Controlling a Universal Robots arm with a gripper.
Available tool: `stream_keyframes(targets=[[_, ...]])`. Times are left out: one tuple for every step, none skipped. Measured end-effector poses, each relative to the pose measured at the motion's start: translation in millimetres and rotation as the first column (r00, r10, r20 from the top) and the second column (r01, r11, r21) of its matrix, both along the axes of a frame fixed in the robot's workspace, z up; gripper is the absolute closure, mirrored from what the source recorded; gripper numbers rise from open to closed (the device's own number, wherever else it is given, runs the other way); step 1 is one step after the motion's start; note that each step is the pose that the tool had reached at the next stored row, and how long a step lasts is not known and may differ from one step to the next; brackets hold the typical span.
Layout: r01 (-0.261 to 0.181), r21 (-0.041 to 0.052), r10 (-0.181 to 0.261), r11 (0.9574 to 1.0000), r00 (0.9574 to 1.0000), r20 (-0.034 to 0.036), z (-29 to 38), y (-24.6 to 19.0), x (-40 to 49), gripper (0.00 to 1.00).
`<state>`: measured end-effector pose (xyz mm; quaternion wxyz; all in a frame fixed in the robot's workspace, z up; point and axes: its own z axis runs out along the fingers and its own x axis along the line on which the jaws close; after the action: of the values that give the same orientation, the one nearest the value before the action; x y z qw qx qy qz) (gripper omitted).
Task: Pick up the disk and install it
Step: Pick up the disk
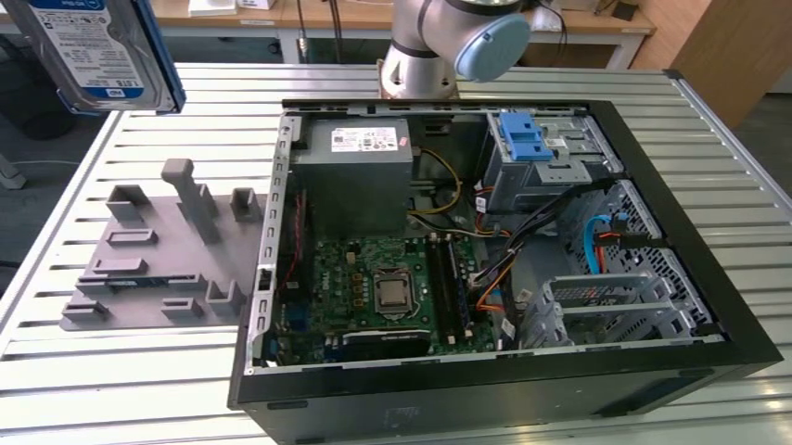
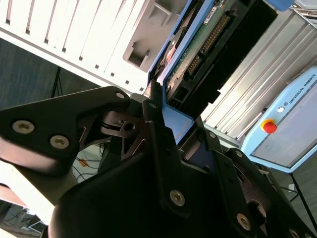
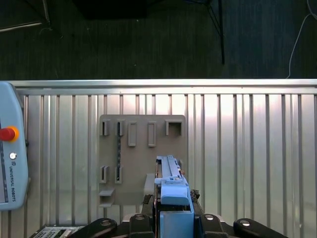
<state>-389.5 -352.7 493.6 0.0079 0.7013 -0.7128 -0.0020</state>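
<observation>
A ribbed metal surface [image 1: 136, 371] of long pale slats carries the open black computer case [image 1: 495, 403], with dark carpeted floor [image 3: 148, 39] beyond the slats and wooden desks [image 1: 347, 14] behind the case. Just beside the case, on the exterior view's left, lies a matte grey holder plate [image 1: 148, 278] with blocky upright slots. The pincer [image 3: 177, 218] is clenched on the blue plastic frame of the flat silver disk [image 1: 106, 46], which hangs in the air well apart from the case, above the plate's far side.

Disk [image 1: 106, 51] is up in the air at the exterior view's top left, standing on edge. Its white-and-blue label faces the camera, a blue frame runs round its edges, and the gripper [image 2: 174, 111] is clamped on it.
</observation>
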Motion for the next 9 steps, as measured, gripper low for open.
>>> stream_keyframes(targets=[[0.0, 0.0, 0.0, 1.0, 1.0, 0.0001, 0.0, 0.0, 0.7, 0.64], [0.0, 0.0, 0.0, 1.0, 1.0, 0.0, 0.0, 0.0, 1.4, 0.64], [0.0, 0.0, 0.0, 1.0, 1.0, 0.0001, 0.0, 0.0, 2.1, 0.64], [0.0, 0.0, 0.0, 1.0, 1.0, 0.0, 0.0, 0.0, 2.9, 0.64], [0.0, 0.0, 0.0, 1.0, 1.0, 0.0, 0.0, 0.0, 3.6, 0.64], [0.0, 0.0, 0.0, 1.0, 1.0, 0.0001, 0.0, 0.0, 4.3, 0.64], [0.0, 0.0, 0.0, 1.0, 1.0, 0.0, 0.0, 0.0, 5.0, 0.64], [0.0, 0.0, 0.0, 1.0, 1.0, 0.0001, 0.0, 0.0, 5.7, 0.64], [0.0, 0.0, 0.0, 1.0, 1.0, 0.0001, 0.0, 0.0, 6.4, 0.64]])
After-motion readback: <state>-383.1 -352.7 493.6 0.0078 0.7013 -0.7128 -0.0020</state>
